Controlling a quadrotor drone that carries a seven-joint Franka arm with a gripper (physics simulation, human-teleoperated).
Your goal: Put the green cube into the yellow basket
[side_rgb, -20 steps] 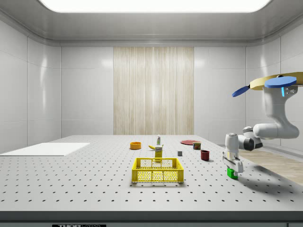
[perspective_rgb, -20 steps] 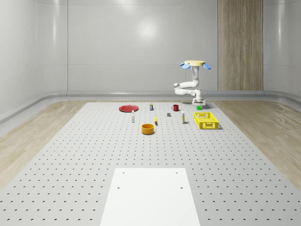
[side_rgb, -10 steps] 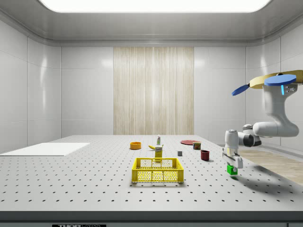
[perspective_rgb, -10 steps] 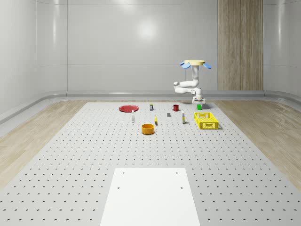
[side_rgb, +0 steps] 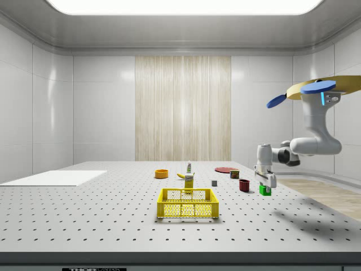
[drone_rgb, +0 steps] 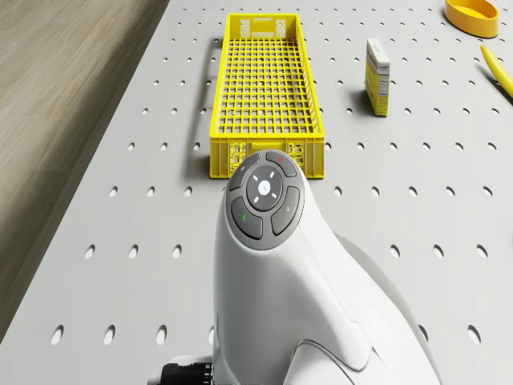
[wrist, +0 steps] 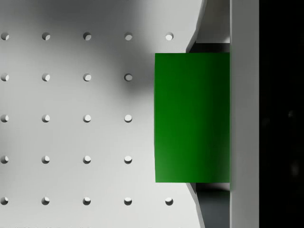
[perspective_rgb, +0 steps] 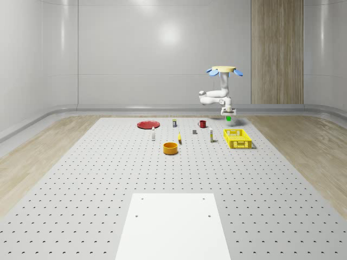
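Whole-scene view: the drone (perspective_rgb: 223,70) is seen hovering above the far end of the perforated table (perspective_rgb: 108,179), beyond the yellow basket (perspective_rgb: 237,138). The green cube (perspective_rgb: 229,118) is held in the gripper (perspective_rgb: 228,116), lifted clear of the table, with open air between it and the basket's far rim.

Side view: the gripper (side_rgb: 264,187) is seen hanging from the bent arm, the green cube (side_rgb: 264,191) carried off the surface, near the red mug (side_rgb: 244,185) and well apart from the basket (side_rgb: 188,204) toward the side view's right. Bare table is left between them.

Drone view: the basket's (drone_rgb: 267,96) near short wall is found just past the arm's wrist, a yellow box (drone_rgb: 377,77) standing beside its long edge.

Wrist view: the cube (wrist: 192,117) is clamped between the fingers (wrist: 244,114), holed table beneath.
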